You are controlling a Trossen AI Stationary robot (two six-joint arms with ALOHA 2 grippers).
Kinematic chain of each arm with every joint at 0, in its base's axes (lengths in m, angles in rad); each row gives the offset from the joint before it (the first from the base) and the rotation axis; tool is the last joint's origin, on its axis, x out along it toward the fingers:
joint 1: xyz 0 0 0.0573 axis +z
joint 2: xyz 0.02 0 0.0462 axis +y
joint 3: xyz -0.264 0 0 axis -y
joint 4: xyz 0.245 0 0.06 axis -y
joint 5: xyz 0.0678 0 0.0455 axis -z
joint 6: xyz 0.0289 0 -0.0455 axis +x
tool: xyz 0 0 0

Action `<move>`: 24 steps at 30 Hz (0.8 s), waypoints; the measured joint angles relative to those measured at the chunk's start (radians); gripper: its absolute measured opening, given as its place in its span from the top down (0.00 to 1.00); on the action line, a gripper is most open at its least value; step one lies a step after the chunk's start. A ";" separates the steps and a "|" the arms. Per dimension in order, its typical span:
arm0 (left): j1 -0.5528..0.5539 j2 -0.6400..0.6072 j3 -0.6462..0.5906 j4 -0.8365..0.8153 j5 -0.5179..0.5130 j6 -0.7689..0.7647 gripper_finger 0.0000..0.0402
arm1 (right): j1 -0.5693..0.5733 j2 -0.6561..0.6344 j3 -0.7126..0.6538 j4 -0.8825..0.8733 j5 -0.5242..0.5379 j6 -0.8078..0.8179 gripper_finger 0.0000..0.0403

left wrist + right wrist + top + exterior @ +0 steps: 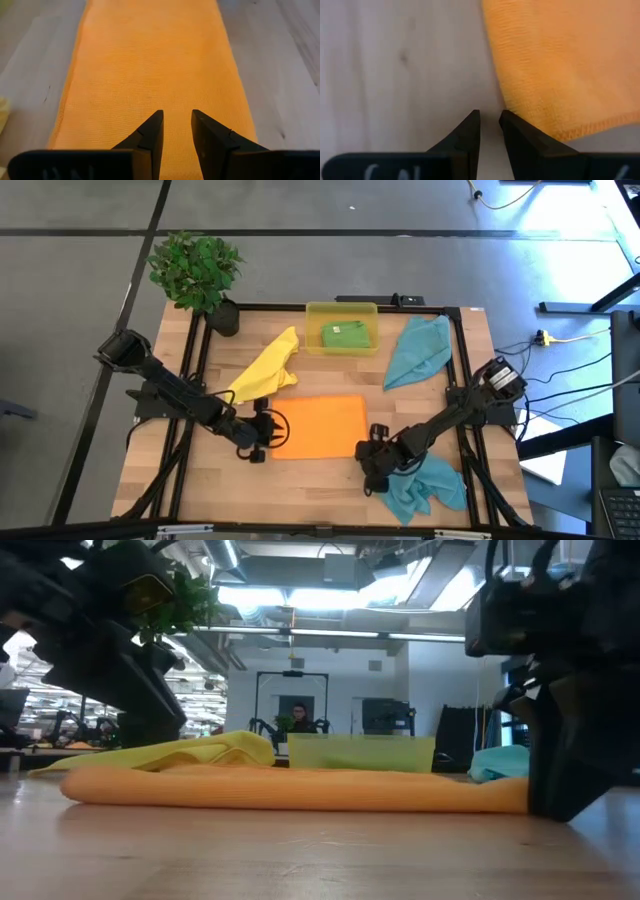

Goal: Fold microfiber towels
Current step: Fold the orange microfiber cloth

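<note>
An orange towel point(318, 425) lies flat in a folded oblong on the middle of the wooden table, a long low band in the low view point(300, 788). My left gripper point(268, 430) stands open at its left end, fingertips point(177, 117) over the cloth point(155, 65) with nothing between them. My right gripper point(377, 436) is open by a narrow gap, pointing steeply down over bare wood point(490, 116) just beside the towel's near right corner point(560, 127). My left gripper's fingertips point(155, 125) stand slanting down over the orange towel's left end point(175, 100); I cannot tell whether they touch the cloth.
A yellow towel point(268, 365) lies crumpled at the far left of the orange one. A green towel point(345, 335) sits in the translucent yellow bin point(340, 310) at the far edge. One teal towel point(420, 350) lies far right, another point(425, 485) near right. A potted plant point(197, 270) stands at the far left corner.
</note>
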 joint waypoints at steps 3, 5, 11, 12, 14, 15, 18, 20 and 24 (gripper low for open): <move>-0.003 0.000 0.000 -0.001 0.000 0.006 0.77 | -0.029 -0.005 -0.002 -0.032 0.021 0.026 0.79; -0.003 0.000 0.000 -0.001 0.000 0.006 0.77 | -0.051 -0.005 -0.004 -0.041 0.060 0.063 0.79; 0.001 0.000 0.000 -0.023 0.001 0.007 0.77 | -0.125 -0.001 -0.007 -0.058 0.195 0.198 0.78; 0.003 0.000 0.000 -0.031 0.001 0.007 0.77 | -0.135 -0.001 -0.008 -0.068 0.200 0.204 0.78; 0.008 -0.001 0.000 -0.055 0.000 0.007 0.77 | -0.148 -0.001 -0.005 -0.099 0.201 0.225 0.78; 0.012 -0.001 0.000 -0.071 -0.001 0.007 0.77 | -0.155 -0.001 -0.005 -0.127 0.202 0.236 0.78; 0.023 -0.001 0.000 -0.103 -0.005 0.007 0.77 | -0.179 -0.002 -0.005 -0.206 0.245 0.258 0.78; 0.033 -0.001 0.000 -0.107 -0.010 0.007 0.77 | -0.197 -0.002 -0.006 -0.236 0.271 0.252 0.78; 0.050 -0.001 0.000 -0.110 -0.016 0.007 0.77 | -0.223 -0.023 -0.012 -0.270 0.274 0.201 0.78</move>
